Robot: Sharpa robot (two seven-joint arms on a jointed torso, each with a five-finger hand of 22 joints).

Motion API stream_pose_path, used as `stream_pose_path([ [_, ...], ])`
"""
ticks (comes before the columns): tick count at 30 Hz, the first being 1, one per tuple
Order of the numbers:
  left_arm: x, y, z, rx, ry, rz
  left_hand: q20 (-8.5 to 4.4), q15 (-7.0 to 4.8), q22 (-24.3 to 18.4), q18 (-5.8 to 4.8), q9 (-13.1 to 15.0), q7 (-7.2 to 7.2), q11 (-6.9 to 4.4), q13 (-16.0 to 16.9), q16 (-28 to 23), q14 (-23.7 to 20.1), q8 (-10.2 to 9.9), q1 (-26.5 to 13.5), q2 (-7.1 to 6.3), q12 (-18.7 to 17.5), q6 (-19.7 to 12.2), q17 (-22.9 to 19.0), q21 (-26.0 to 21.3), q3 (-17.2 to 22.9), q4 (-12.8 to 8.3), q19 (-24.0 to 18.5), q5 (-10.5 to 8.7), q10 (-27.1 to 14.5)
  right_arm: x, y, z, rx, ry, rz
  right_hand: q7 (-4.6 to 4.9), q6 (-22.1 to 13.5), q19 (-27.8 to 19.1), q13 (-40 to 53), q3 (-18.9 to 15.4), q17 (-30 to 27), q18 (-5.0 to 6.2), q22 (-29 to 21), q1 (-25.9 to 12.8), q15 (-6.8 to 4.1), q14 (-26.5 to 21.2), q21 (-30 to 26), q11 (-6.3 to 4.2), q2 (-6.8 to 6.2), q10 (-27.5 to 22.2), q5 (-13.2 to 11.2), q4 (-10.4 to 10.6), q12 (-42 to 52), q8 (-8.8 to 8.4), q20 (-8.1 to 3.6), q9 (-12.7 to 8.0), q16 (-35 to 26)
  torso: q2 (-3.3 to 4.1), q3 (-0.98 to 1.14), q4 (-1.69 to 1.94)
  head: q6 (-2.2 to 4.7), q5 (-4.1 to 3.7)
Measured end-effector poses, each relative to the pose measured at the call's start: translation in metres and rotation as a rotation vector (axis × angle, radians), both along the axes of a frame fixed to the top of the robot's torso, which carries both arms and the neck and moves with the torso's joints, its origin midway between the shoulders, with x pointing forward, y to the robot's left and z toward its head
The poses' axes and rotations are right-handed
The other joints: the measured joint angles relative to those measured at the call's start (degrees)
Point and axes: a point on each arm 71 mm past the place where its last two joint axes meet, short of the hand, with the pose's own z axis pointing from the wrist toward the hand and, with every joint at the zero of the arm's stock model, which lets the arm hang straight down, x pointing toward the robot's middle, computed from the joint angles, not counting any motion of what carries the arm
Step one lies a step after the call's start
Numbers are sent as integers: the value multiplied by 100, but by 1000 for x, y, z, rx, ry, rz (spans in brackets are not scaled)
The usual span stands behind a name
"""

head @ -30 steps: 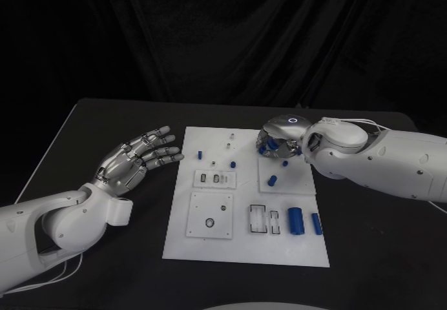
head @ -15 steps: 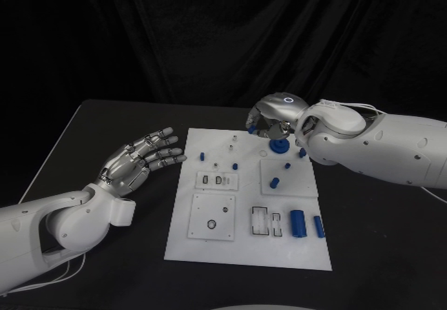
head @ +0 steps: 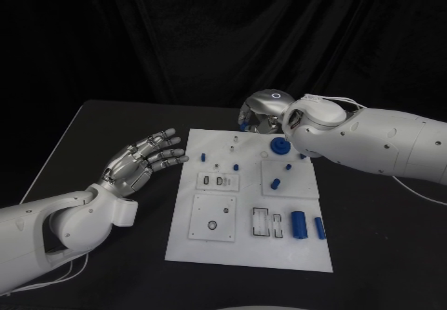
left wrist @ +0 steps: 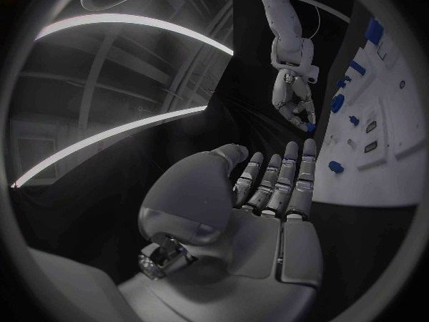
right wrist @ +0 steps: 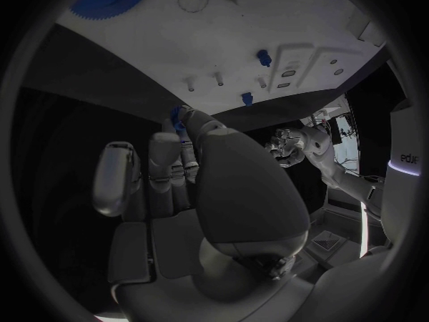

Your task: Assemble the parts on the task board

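Note:
The white task board (head: 247,248) lies mid-table. My right hand (head: 263,113) hovers over the board's far edge, just behind the blue gear (head: 280,146). Its fingertips pinch a small blue part (right wrist: 179,117), which also shows at the fingertips in the left wrist view (left wrist: 308,127). My left hand (head: 145,159) is open with spread fingers, just off the board's left edge, touching nothing. Small blue pegs (head: 204,156) (head: 236,166) (head: 275,183) stand on the board. A large blue cylinder (head: 298,224) and a thinner one (head: 320,227) lie near its front right.
One square and one oblong white plate with slots and holes (head: 212,217) (head: 217,181) sit on the board's left half. Clear rectangular holders (head: 265,221) lie beside the cylinders. Black table (head: 112,129) surrounds the board, with a dark curtain behind.
My right hand has moved off the blue gear and drawn back to the board's far edge, uncovering the gear. The left hand has hardly moved.

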Motion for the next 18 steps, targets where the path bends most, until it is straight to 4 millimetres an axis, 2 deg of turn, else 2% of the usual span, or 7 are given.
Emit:
stream_pose_path([
  [1, 0, -1, 0, -1, 0, -1, 0, 0, 0, 0, 0, 0, 0, 0, 0, 0, 0, 0, 0, 0, 0, 0, 0, 0, 0, 0, 0, 0, 0, 1, -1, -2, 5, 1, 4, -13, 0, -1, 10, 0, 0, 0, -5, 0, 0, 0, 12, 5, -12, 0, -10, 0, -21, 0, 88, 0, 0, 1, 2, 1, -7],
  [6, 1, -3, 0, -4, 1, -6, 0, 0, 0, 0, 0, 0, 0, -1, 0, 0, 0, 0, 0, 22, 0, 0, 0, 0, 0, 0, 0, 0, 2, 5, -9, -10, 33, 4, 5, -56, 0, -1, 10, -16, 0, -17, -6, 0, 0, 0, 32, 5, -32, -21, -11, -23, -47, 0, 198, -1, 1, 4, 7, 5, -40],
  [15, 1, -3, 0, -8, 2, -8, 0, 21, 0, 0, 0, 0, 0, -1, 0, -20, 0, 0, 0, 22, 0, 0, 0, 16, 16, 0, 0, 0, 3, 8, -16, -15, 64, 4, 42, -101, 0, -2, 10, -21, 1, -22, -6, 0, 0, 0, 52, 4, -52, -21, -11, -50, -82, 0, 202, -4, -3, 4, -13, -9, -15],
  [18, 1, -3, 0, -9, 2, -8, -12, 20, 0, 0, 0, 13, 0, -1, 21, -20, 0, 0, 0, 22, 13, 0, 0, 31, 1, -13, 0, 0, 3, 8, -18, -17, 71, 3, 22, -121, 0, -8, 26, -30, 0, -22, -6, 0, 0, 0, 52, 4, -53, -21, -26, -51, -83, 0, 202, -4, -3, 8, -18, -19, -9],
])
